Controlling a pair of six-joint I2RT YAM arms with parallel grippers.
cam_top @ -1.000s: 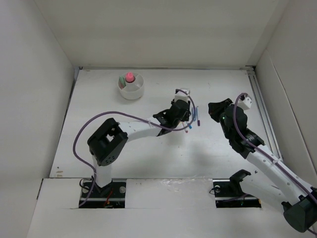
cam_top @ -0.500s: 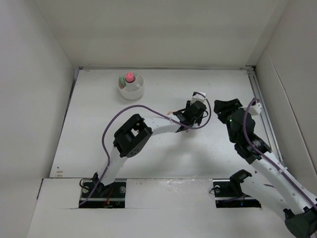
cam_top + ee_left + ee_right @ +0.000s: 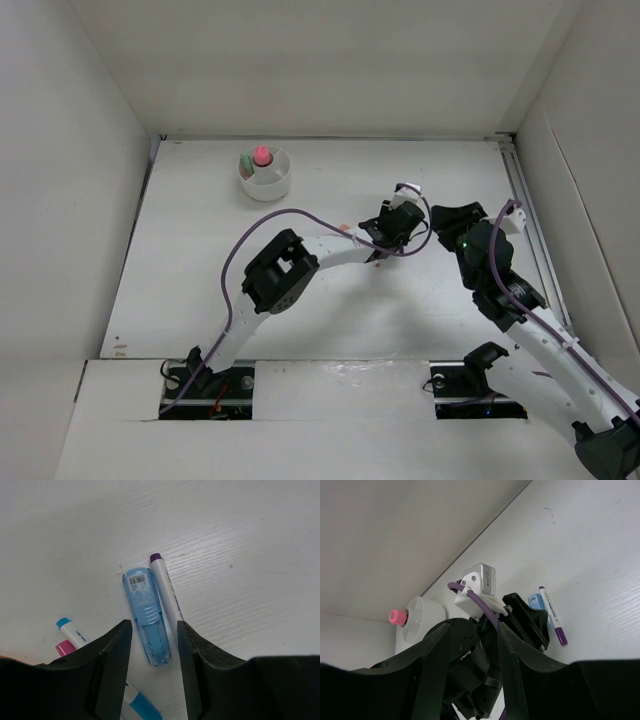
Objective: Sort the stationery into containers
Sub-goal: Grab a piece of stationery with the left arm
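My left end effector [image 3: 153,630] is released, fingers spread wide over the surface [image 3: 240,540]. Straight between them in the wrist view lies a pale blue tape dispenser [image 3: 147,615], barcode label at its far end. I cannot tell whether the fingers touch it. A white marker with a purple cap [image 3: 165,592] lies alongside the dispenser, against its right edge and pointing out past the right finger's tip. Off the left finger's outer side I see a white pen with a blue cap [image 3: 72,630] and a small pink piece [image 3: 64,647], both partly hidden by the finger.

My right end effector [image 3: 475,630] is also released and holds nothing. The left arm's wrist sits just beyond its fingertips.

The round white cup [image 3: 268,188] stands well apart from both end effectors, far off to their left. A pink-capped bottle [image 3: 262,155] stands inside it.
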